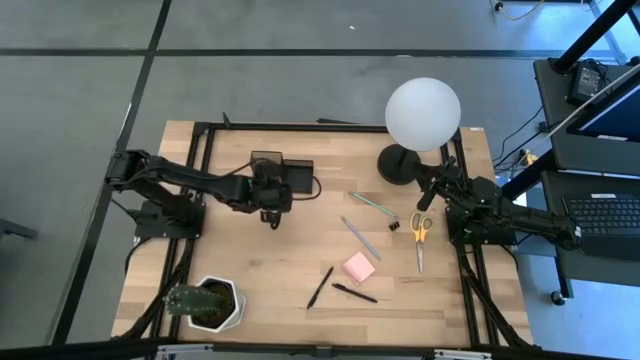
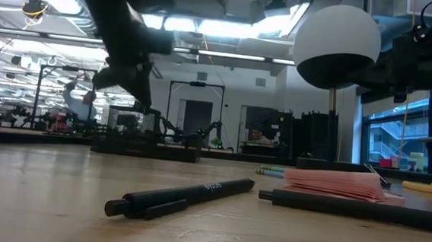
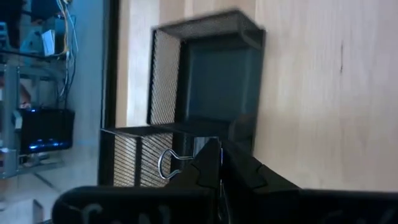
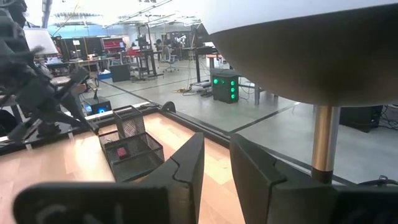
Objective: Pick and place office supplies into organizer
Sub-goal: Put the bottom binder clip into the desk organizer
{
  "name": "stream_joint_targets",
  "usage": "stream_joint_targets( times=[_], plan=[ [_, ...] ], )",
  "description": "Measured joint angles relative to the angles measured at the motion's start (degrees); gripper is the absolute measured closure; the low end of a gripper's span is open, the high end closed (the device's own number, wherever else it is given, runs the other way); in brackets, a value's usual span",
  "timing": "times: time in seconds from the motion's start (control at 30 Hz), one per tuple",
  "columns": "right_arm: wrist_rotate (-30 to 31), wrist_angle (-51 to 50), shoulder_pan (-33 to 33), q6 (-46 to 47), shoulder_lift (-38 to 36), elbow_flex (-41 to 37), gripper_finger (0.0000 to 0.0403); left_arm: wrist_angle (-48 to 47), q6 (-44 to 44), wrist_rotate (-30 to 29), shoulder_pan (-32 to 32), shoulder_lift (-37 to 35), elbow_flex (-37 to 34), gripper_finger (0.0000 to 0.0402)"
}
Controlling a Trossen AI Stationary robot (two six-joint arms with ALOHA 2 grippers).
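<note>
Left wrist view shows my left fingers [image 3: 219, 163] clenched on a binder clip [image 3: 171, 165] above the organizer [image 1: 283, 172] near the desk's back edge, while my right fingers [image 4: 214, 163], slightly parted and empty, wait by the lamp [image 1: 422, 115], leaving scissors [image 1: 419, 238], sticky notes [image 1: 359, 267], pens [image 1: 320, 287] and pencils [image 1: 360, 238] unplaced.

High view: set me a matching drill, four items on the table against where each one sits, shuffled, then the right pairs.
1 scissors
2 sticky-note pad
3 plant pot
4 organizer

A by the left gripper
B corner of the table on the left arm's side
C just beside the right gripper
D next to two black pens

Pairs: 1-C, 2-D, 3-B, 4-A
</note>
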Motion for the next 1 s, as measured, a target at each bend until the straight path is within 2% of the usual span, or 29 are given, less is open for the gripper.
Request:
stream_joint_targets(
  times=[0.23,0.57,1.0],
  plan=[
    [0.00,0.00,-0.01,-0.03,0.00,0.00,0.0322,-0.15,2.03,-5.65,0.91,4.64,-0.02,0.0398],
    [0.00,0.00,0.00,-0.02,0.00,0.00,0.0322,-0.32,1.58,-2.28,3.95,8.57,0.00,0.0398],
    [-0.02,0.01,-0.01,-0.02,0.01,0.00,0.0322,-0.17,-1.13,-1.80,6.32,10.64,0.00,0.0398]
  ],
)
